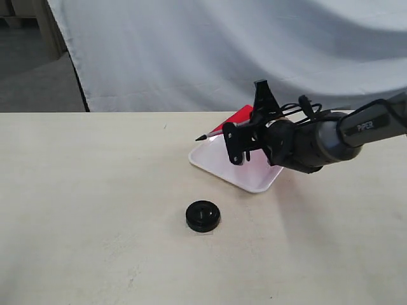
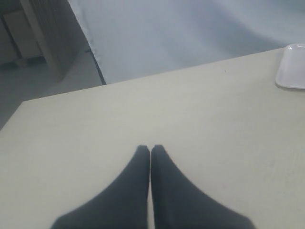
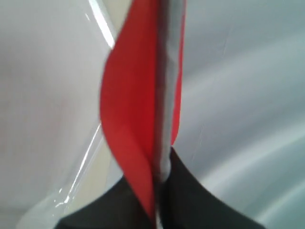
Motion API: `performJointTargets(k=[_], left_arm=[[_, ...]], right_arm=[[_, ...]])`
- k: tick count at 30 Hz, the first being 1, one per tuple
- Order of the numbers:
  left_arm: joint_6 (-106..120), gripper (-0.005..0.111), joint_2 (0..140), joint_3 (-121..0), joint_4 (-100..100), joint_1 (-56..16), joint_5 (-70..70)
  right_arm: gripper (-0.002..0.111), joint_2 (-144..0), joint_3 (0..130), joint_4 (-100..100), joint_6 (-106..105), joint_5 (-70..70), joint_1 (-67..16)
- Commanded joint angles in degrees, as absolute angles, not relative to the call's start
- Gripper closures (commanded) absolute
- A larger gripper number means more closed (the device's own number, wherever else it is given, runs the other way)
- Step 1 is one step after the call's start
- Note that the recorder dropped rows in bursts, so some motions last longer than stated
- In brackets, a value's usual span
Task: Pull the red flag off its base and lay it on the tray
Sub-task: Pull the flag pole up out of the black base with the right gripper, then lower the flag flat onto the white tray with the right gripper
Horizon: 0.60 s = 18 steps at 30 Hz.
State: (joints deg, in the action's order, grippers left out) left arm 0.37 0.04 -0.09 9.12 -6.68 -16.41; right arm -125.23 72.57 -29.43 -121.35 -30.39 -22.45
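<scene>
The flag (image 1: 238,118) was off its base, clamped in the right gripper (image 1: 247,127) above the far part of the tray (image 1: 254,178). Its grey stick (image 1: 203,136) lay nearly level, the pointed tip reaching past the tray's edge toward the left of the exterior view. In the right wrist view the red cloth (image 3: 128,109) bulged out to one side of the stick, and the dark fingers (image 3: 190,200) were pinched narrowly on the flag. Whether the cloth touched the tray could not be told.

The grey arm (image 1: 356,130) behind that gripper carried the white word "PiPER" on its side.

The base (image 1: 203,216) sat alone on the table (image 1: 95,190), in front of the tray and apart from it, its central hole facing up. A pale sheet (image 1: 191,51) hung behind the table's far edge. Nothing stood between flag and tray.

The white tray lay at an angle, one corner pointing toward the base. The left wrist view caught just one corner of it (image 2: 291,69), well apart from the left gripper (image 2: 150,151), whose fingers were pressed together with only a hairline between them over bare tabletop.
</scene>
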Motion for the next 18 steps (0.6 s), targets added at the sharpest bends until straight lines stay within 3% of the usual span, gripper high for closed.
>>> performJointTargets(k=[1,7,18], left_arm=[[0.00,0.105,0.00,0.00,9.16,-8.11,-16.00],[0.00,0.105,0.00,0.00,9.16,-11.07,-16.00],[0.00,0.105,0.00,0.00,9.16,-11.25,-16.00]], right_arm=[[0.109,-127.95,73.36,-25.22,-121.76,-31.02,-22.11],[0.103,-129.83,73.36,-25.60,-121.67,-32.32,-22.11],[0.044,-129.87,73.25,-31.40,-120.83,-35.58,-22.11]])
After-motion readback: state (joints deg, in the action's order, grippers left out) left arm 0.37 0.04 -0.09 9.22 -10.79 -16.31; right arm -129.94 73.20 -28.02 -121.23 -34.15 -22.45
